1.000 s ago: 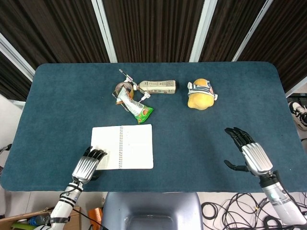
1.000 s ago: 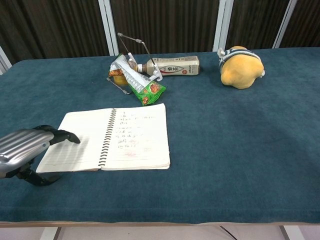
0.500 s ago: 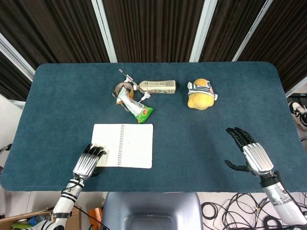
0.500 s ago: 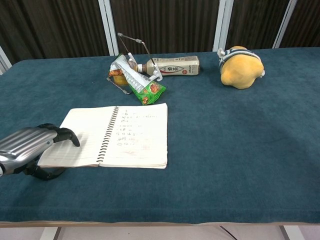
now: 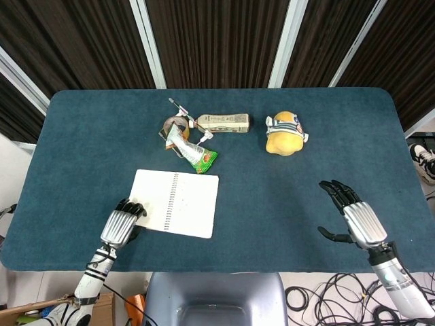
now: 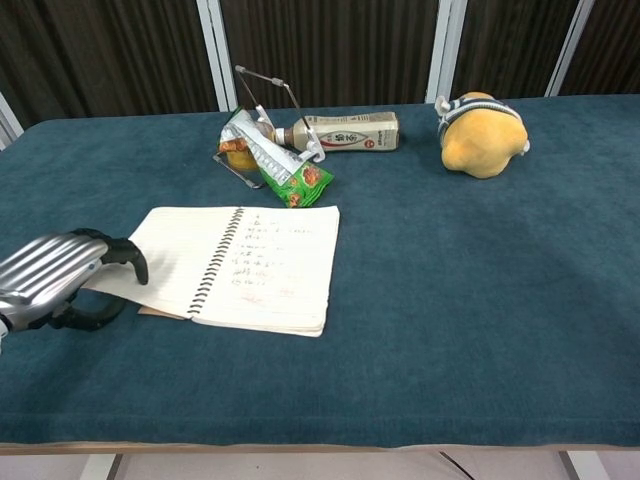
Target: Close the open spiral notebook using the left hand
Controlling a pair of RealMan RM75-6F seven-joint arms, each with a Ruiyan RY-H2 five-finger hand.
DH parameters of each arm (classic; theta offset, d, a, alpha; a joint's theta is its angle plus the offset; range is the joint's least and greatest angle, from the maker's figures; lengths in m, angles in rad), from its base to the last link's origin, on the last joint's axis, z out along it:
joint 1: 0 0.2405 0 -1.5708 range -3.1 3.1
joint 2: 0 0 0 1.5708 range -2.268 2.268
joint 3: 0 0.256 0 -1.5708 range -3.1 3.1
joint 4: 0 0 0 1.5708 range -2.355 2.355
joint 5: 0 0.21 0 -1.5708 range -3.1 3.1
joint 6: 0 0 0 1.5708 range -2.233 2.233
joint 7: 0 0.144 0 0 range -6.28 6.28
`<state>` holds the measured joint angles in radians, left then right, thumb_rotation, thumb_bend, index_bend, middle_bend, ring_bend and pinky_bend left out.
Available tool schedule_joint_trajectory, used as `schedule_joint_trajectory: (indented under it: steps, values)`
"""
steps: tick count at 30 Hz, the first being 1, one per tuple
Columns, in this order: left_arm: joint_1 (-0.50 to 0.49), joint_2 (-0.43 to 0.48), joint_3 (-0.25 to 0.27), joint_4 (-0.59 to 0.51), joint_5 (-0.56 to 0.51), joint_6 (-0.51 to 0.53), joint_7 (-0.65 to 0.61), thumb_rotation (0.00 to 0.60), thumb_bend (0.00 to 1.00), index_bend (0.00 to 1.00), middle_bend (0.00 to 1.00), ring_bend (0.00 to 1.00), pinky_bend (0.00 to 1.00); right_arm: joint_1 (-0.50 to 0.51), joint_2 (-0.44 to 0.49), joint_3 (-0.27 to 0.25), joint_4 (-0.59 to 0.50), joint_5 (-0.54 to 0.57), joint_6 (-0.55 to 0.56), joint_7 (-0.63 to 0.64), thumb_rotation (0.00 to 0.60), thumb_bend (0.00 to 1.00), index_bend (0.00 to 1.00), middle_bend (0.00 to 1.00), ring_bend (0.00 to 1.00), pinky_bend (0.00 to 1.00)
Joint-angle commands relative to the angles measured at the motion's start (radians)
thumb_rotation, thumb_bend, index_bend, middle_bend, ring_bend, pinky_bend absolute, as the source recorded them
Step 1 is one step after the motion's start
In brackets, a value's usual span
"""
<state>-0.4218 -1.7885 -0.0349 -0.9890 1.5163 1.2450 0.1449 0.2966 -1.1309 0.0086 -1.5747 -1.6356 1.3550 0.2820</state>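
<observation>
The table [image 5: 81,136] wears matt, napped blue cloth. The spiral notebook [image 5: 187,204] shows matt white paper on a metal wire coil. Both hands, left [image 5: 120,225] and right [image 5: 359,221], have ribbed, shiny silver metal backs and black plastic fingers [image 5: 340,193]. The snack packet [image 5: 194,153] is glossy foil; the toy [image 5: 284,134] looks plush.

White lined notebook [image 5: 178,202]; teal table [image 5: 272,197]; yellow plush [image 5: 284,135]; green packet [image 5: 198,157].

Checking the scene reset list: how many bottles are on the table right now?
1. The bottle lies on its side at the table's far middle, just right of the green snack packet. Clutter beside that packet could hide something small, but no second bottle shows.
</observation>
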Motion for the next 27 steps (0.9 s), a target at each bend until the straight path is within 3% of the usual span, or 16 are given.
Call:
schedule_joint_trajectory:
  steps: [1,9,18,22,27]
  values:
    - [-0.014,-0.07,0.026,0.17,0.106,0.125,-0.089,0.6,0.59,0.56,0.45,0.4,0.31,-0.001,0.003,0.0,-0.003,-0.001,0.002,0.0,0.6,0.16,0.06,0.07,0.02,0.11]
    - [-0.046,-0.128,0.062,0.381,0.212,0.273,-0.118,0.6,0.59,0.62,0.5,0.45,0.39,-0.006,0.011,0.0,-0.011,-0.007,0.013,0.006,0.6,0.16,0.06,0.07,0.02,0.11]
    - [-0.13,-0.118,0.145,0.517,0.384,0.465,0.002,0.6,0.57,0.61,0.46,0.41,0.33,-0.013,0.019,0.003,-0.024,-0.004,0.024,-0.001,0.6,0.16,0.06,0.07,0.02,0.11]
    - [-0.19,-0.112,0.171,0.513,0.428,0.45,0.061,0.6,0.48,0.53,0.38,0.33,0.29,-0.015,0.021,0.004,-0.029,-0.003,0.024,-0.007,0.6,0.16,0.06,0.07,0.02,0.11]
    - [-0.25,-0.137,0.153,0.5,0.423,0.408,0.098,0.6,0.34,0.32,0.24,0.22,0.22,-0.015,0.024,0.007,-0.033,-0.002,0.025,-0.007,0.6,0.16,0.06,0.07,0.02,0.11]
